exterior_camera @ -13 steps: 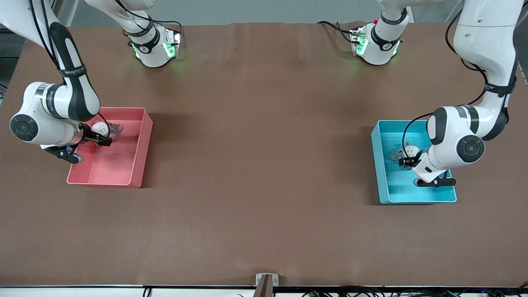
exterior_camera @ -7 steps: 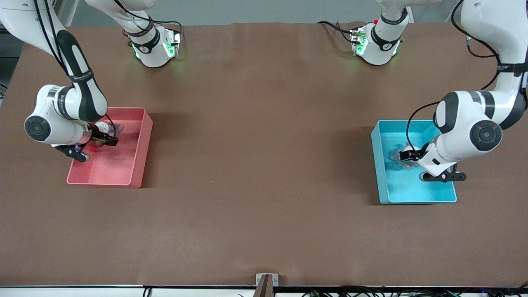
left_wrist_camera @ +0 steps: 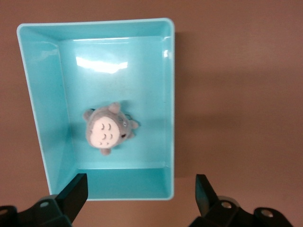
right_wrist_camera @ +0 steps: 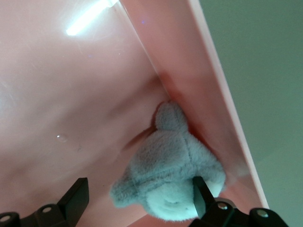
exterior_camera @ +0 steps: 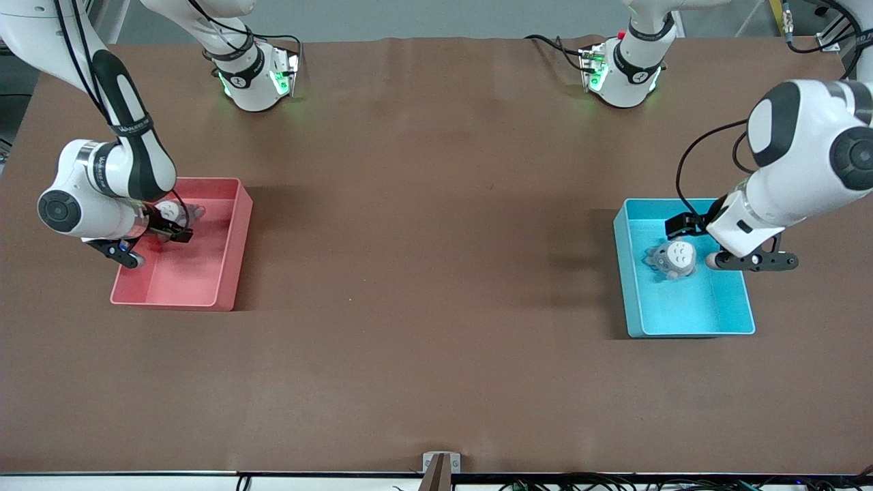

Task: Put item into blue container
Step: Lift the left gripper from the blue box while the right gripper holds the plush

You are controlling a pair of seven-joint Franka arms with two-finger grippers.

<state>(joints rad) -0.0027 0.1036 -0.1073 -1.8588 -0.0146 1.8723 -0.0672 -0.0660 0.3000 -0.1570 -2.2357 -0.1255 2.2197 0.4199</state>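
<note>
Hovering above blue container [exterior_camera: 624, 273] rim — left end effector [exterior_camera: 709, 232]

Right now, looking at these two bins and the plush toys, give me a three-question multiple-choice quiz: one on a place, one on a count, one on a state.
1. Where is the grey plush toy at the left arm's end?
A. On the bare table
B. In the blue bin
C. In the left gripper

2. How many bins are on the table?
A. One
B. Two
C. Three

3. How is the left gripper?
A. Open, above the blue bin
B. Shut on the toy
C. Resting on the table

Answers: 1 B, the toy lies on the blue floor; 2 B, one blue and one pink bin; 3 A, the left wrist view shows wide-apart fingers holding nothing.
</note>
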